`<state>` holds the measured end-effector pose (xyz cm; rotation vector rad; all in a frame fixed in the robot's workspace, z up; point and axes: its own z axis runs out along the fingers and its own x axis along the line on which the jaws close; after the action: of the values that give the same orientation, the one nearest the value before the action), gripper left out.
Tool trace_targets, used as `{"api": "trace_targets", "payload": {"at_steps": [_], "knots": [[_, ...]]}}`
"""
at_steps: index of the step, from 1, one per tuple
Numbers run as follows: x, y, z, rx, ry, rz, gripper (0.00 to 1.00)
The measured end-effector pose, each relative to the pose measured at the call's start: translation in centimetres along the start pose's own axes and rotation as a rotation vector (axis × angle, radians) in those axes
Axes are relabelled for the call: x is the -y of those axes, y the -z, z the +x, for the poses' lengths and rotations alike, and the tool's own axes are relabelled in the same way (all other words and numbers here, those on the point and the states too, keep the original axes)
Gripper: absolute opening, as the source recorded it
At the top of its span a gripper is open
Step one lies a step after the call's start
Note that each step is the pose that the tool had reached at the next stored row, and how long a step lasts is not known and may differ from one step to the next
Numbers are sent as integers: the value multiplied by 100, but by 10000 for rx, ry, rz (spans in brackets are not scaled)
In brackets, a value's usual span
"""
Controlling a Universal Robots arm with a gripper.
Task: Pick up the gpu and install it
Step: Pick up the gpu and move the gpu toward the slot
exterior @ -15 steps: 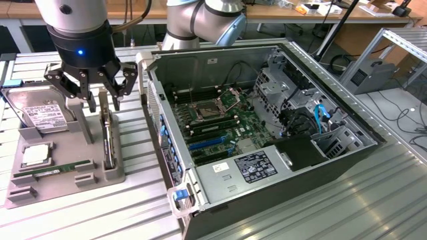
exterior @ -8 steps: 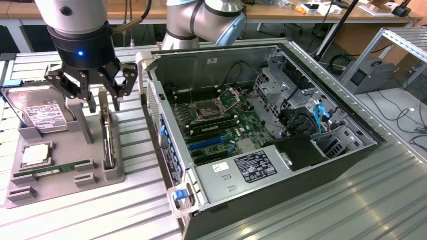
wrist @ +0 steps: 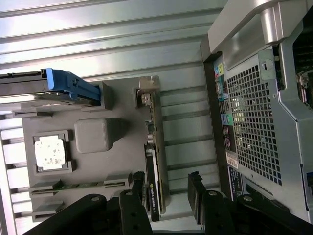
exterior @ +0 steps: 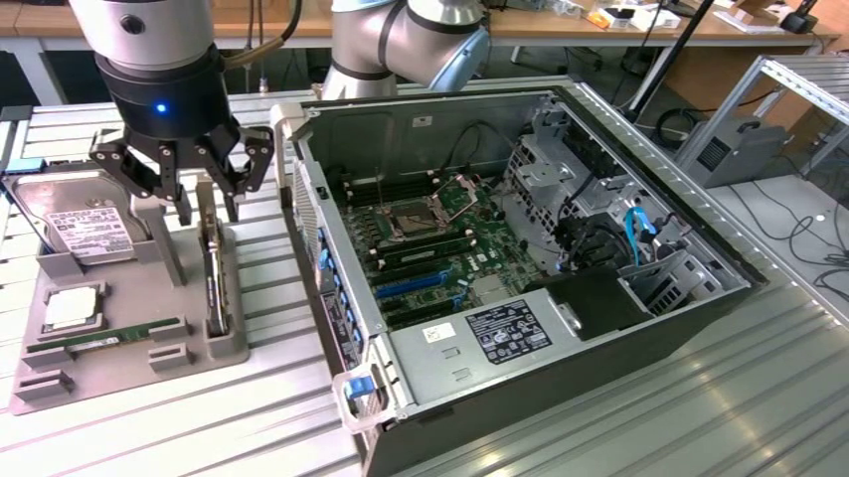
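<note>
The gpu (exterior: 213, 286) stands on edge in a grey holder (exterior: 237, 346) on the desk (exterior: 199, 427), so I see only its thin side. The end nearest the jaws shows between their black fingers. The jaws are spread wide and hold nothing. The card sits just below their gap, closer to one finger (wrist: 138, 180) than the other; I can't tell whether it touches.

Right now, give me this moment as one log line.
gripper: open, over gpu; gpu: on edge in gray holder, not held; computer case: open
</note>
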<state>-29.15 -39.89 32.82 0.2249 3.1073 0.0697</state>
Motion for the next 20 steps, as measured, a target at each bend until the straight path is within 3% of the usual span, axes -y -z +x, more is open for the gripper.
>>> {"api": "trace_targets", "payload": {"at_steps": [20], "knots": [[2,-50,1,0,0,-1,48]]}}
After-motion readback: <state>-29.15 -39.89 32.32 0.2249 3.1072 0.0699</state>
